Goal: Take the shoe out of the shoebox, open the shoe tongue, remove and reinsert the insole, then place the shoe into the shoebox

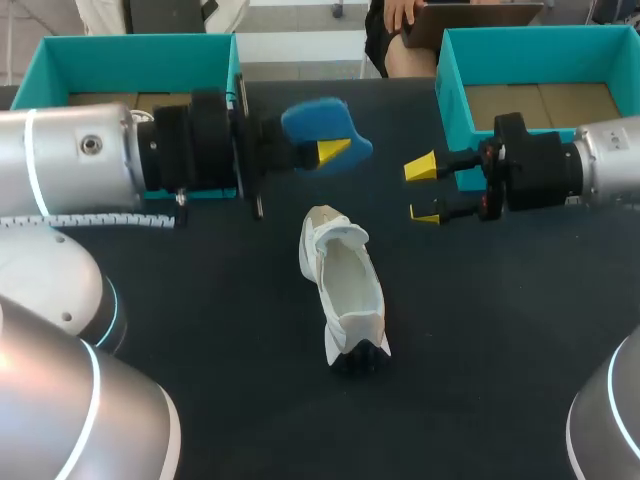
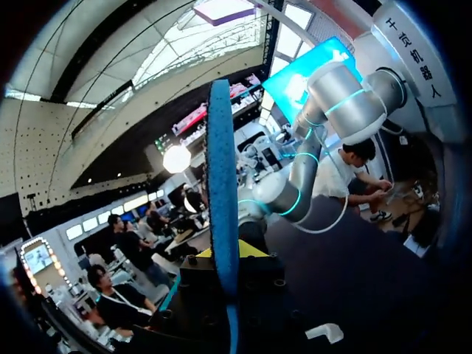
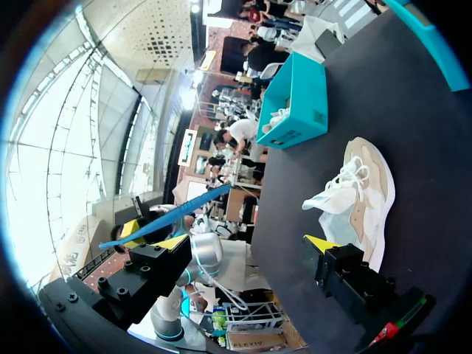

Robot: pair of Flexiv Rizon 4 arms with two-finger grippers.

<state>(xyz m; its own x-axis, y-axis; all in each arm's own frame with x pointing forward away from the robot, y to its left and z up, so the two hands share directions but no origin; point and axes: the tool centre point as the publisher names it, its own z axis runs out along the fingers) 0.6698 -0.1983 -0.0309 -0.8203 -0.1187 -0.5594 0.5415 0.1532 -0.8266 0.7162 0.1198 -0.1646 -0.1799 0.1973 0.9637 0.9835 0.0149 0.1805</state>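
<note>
A white shoe lies on the dark table in the middle, its opening up and its tongue folded back. Above the table, just beyond the shoe, my left gripper is shut on a blue insole. In the left wrist view the insole stands edge-on between the fingers. My right gripper hangs open and empty to the right of the insole, facing it. From the right wrist the shoe lies beside the open gripper, and the insole floats ahead.
A teal shoebox stands at the table's back left, partly behind my left arm. A second teal box stands at the back right, behind my right arm. Bare dark table surrounds the shoe.
</note>
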